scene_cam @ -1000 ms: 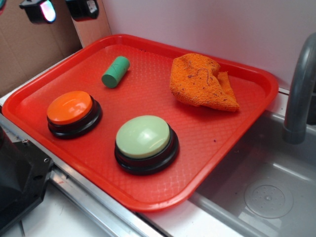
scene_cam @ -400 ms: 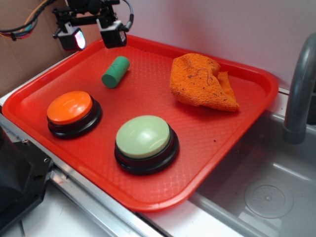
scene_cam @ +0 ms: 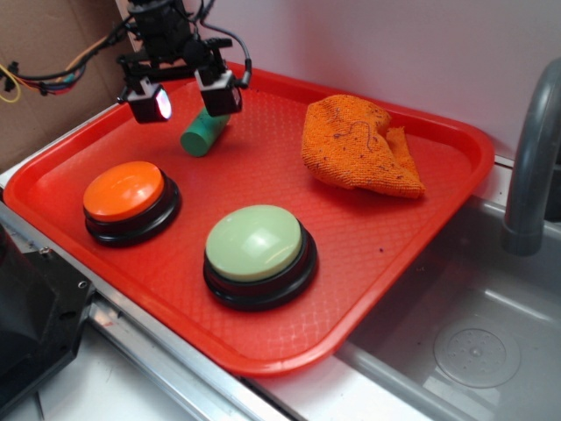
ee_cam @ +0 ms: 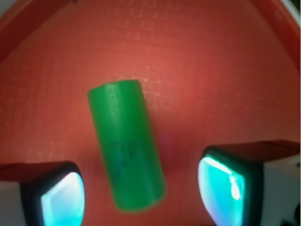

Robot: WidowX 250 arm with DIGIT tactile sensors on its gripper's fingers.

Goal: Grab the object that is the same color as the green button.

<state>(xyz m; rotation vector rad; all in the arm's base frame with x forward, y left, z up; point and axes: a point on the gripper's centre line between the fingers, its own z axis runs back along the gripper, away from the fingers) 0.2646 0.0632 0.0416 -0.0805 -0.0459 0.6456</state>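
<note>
We are cataloguing a red tray (scene_cam: 421, 237) on the counter, with a grey sink at the lower right of the frame.

- Green cylinder (scene_cam: 201, 138): lying on its side in the upper left of the tray, untouched by either pad in the wrist view (ee_cam: 126, 150), where it is sitting between them, angled slightly and nearer the left one.
- Pincer (scene_cam: 184, 96): we are reading it as released, jaws spread wide, hanging above the cylinder and straddling it.
- Green button (scene_cam: 254, 243): at lower centre, well apart from the cylinder.
- Orange button (scene_cam: 124, 189): at centre left.
- Orange cloth (scene_cam: 355, 145): crumpled at upper right.

Step in hand, as we are judging it: the approach over the cylinder. The next move is calling for a short descent to tray level, a small shift to centre the cylinder, then closing across its round sides.
</note>
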